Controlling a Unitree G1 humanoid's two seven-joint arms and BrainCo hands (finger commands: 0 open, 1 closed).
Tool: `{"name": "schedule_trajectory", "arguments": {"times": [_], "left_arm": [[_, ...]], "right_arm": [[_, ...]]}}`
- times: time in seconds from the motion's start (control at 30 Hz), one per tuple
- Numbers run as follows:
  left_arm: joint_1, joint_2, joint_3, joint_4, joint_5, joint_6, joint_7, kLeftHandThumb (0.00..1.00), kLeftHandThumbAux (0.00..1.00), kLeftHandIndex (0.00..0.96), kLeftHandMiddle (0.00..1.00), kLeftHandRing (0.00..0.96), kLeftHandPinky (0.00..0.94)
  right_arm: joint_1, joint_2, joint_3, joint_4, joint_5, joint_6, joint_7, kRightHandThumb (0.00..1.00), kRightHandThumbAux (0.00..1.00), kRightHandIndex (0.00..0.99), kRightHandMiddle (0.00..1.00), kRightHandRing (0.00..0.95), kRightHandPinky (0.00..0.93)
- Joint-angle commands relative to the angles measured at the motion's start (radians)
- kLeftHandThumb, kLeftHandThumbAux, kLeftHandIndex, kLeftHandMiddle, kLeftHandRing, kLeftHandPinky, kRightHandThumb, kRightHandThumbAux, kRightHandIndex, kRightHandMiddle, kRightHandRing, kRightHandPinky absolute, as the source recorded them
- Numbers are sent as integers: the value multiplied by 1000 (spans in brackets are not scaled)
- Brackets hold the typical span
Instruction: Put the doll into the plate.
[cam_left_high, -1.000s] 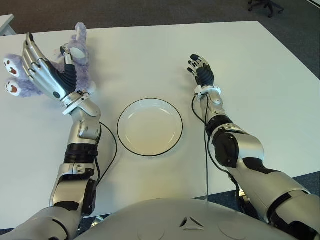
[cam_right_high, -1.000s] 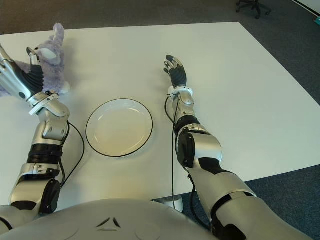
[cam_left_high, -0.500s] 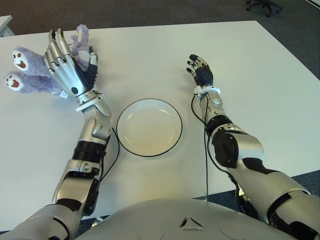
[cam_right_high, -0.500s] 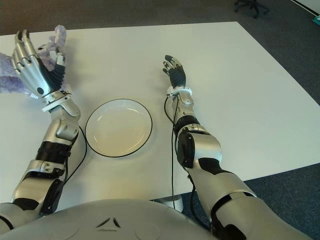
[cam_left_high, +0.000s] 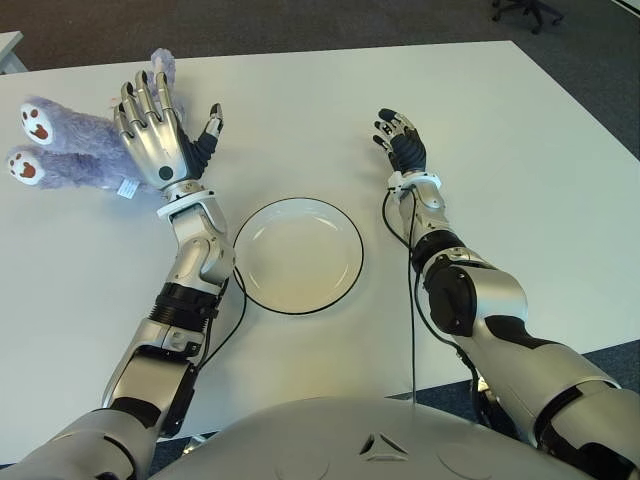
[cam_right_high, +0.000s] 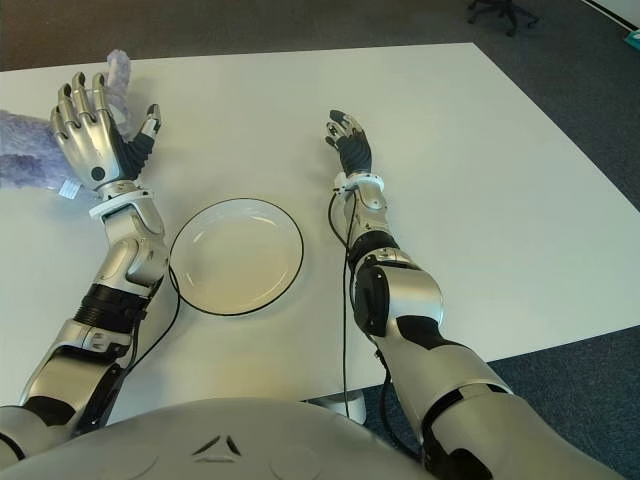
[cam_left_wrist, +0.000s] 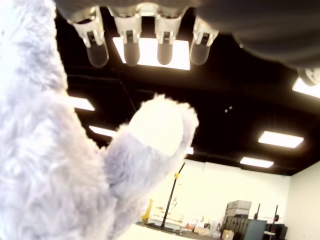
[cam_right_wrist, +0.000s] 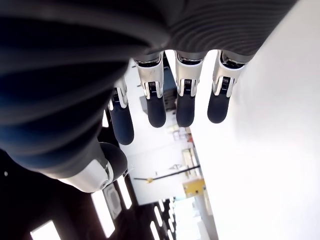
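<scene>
The doll (cam_left_high: 75, 155), a purple plush, lies on the desk (cam_left_high: 300, 110) at the far left, well apart from the plate (cam_left_high: 299, 254). The left hand (cam_left_high: 155, 140) is raised beside it with fingers spread wide, holding nothing. The right hand (cam_left_high: 400, 138) shows right of the plate, fingers relaxed and empty. For a sound grasp, the palm should be lowered over the plush body and closed around its middle, not a limb.

White table (cam_left_high: 520, 150) on dark carpet (cam_left_high: 300, 22); office chair (cam_left_high: 528, 10) beyond.
</scene>
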Motion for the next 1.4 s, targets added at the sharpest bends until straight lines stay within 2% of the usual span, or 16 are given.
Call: {"name": "schedule_trajectory", "arguments": {"times": [0.03,0.67,0.97,1.4], "left_arm": [[11,3,-8,-10,14,30,-33,261,31,0,0,0,0],[15,-16,-11,-44,39,111,-22,221,50,0,0,0,0],[22,-43,1,-88,51,178,-30,199,70,0,0,0,0],[9,-64,18,-71,62,244,24,170,68,0,0,0,0]], "right_arm": [[52,12,-6,32,5,31,-11,647,647,222,145,118,141],[54,12,-8,33,8,29,6,651,646,220,143,117,146],[55,11,-12,34,11,30,5,673,658,215,150,123,150],[55,11,-15,34,13,34,11,650,653,228,137,114,141]]}}
